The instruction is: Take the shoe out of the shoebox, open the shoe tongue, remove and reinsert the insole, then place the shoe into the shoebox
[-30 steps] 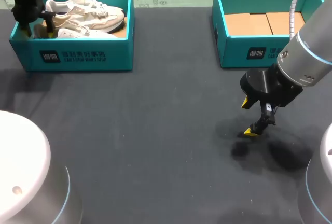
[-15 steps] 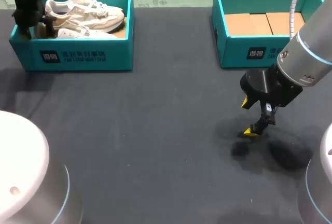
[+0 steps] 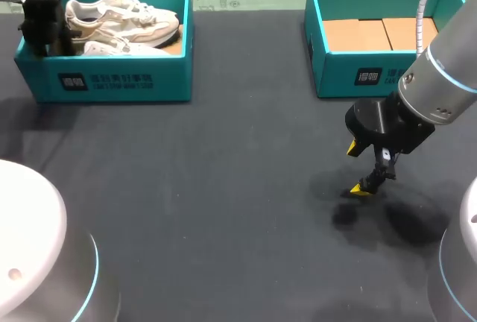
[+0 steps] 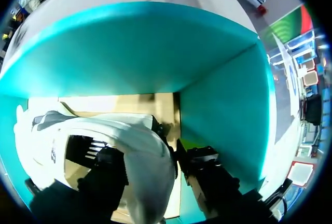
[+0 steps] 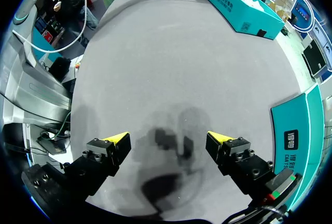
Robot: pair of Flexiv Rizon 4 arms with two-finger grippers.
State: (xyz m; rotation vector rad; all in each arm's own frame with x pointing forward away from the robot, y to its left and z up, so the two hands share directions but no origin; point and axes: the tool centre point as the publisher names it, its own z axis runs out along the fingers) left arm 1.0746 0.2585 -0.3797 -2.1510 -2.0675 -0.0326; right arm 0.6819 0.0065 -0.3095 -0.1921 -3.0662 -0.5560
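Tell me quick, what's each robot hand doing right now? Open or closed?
Left hand: closed on the white shoe in the shoebox.
Right hand: open, holding nothing.

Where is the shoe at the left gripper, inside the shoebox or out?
Inside. Teal walls of the shoebox rise around the shoe, its heel clasped by the left gripper.

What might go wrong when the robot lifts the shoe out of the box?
The left gripper pinches the shoe only at its heel, so the shoe may slip or swing. The heel sits close to the box wall, so it might catch there and tug the box.
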